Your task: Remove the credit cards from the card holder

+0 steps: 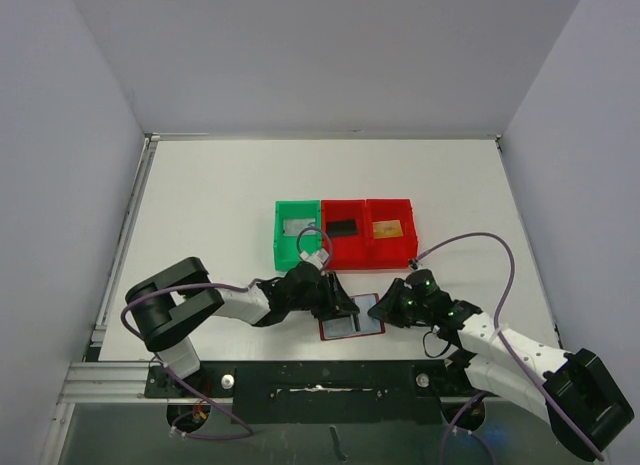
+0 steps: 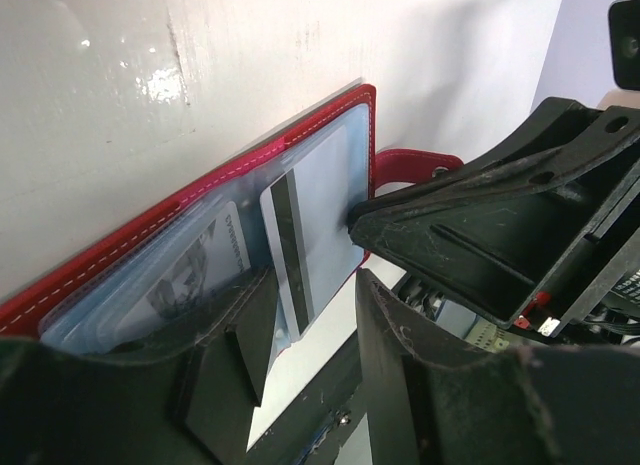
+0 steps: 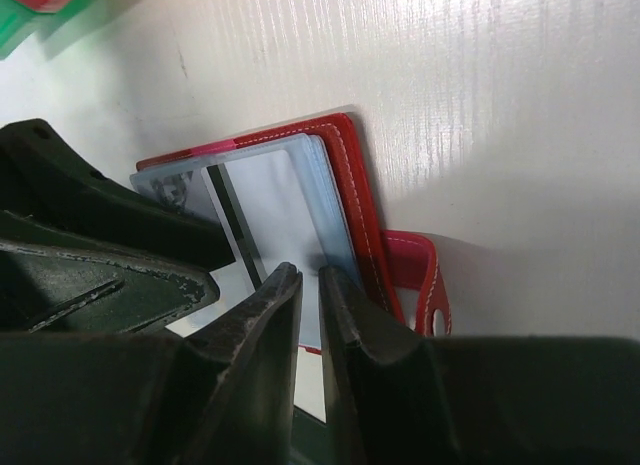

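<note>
Straddling a jutting card, jaws apart.
Left gripper [image 2: 312, 305] stands partly open around the black-striped silver-grey credit card [image 2: 300, 235] sticking out of the open card holder [image 1: 351, 327] at the table's [image 1: 220, 205] near edge. Right gripper [image 3: 310, 275] narrowly nips its pale pocket edge. Pocketed print is unreadable.

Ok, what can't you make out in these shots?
Top view: the card holder is too small to count the cards inside.
Left wrist: the printed card is blurred by its sleeve and partly behind the left gripper.
Right wrist: the right gripper hides whether it pinches the striped card or just presses on it.
Top view: the green bin holds something too pale to name.
</note>
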Controlling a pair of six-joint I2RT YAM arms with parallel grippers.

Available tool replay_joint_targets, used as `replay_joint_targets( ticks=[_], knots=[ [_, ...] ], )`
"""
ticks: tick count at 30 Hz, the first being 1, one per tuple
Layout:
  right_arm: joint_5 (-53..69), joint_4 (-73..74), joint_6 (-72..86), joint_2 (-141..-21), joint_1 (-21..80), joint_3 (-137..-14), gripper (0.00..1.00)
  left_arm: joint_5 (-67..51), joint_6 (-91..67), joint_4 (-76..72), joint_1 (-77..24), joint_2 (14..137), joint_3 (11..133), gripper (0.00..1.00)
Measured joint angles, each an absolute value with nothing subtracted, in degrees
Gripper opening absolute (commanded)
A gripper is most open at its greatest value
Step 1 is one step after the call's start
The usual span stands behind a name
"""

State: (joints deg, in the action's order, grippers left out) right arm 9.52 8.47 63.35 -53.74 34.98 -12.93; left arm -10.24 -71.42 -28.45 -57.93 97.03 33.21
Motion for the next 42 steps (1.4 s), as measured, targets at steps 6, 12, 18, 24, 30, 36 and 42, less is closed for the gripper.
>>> replay_joint_targets(
  ticks=[6,12,18,24,30,36,42],
  knots=[
    [9.6,5.5,66.4,-51.9,35.0,-10.5,0.17,-9.5,-73.1,-31.6,-58.0,97.5,31.9,0.38],
    [9.7,3.2,68.1,-50.9,35.0,-8.8,0.16,-9.5,-73.6,-33.8,-58.0,98.0,31.3,0.31],
    [10.6,0.0,70.3,-50.8,35.8,-7.2,0.16,-10.5,-75.0,-38.4,-57.9,100.8,30.6,0.13],
    [10.4,0.5,70.8,-49.8,35.8,-6.9,0.15,-10.5,-75.2,-38.2,-57.9,101.1,30.3,0.07],
    [9.3,7.6,68.0,-48.0,36.1,-10.2,0.22,-10.5,-75.2,-37.6,-57.9,101.0,30.3,0.11],
    [6.9,16.7,63.4,-47.9,36.1,-16.8,0.24,-10.4,-74.5,-35.8,-57.9,99.7,30.3,0.18],
    [7.3,16.7,61.5,-53.1,36.1,-17.9,0.23,-10.2,-73.7,-33.6,-58.0,98.9,31.1,0.26]
  ],
)
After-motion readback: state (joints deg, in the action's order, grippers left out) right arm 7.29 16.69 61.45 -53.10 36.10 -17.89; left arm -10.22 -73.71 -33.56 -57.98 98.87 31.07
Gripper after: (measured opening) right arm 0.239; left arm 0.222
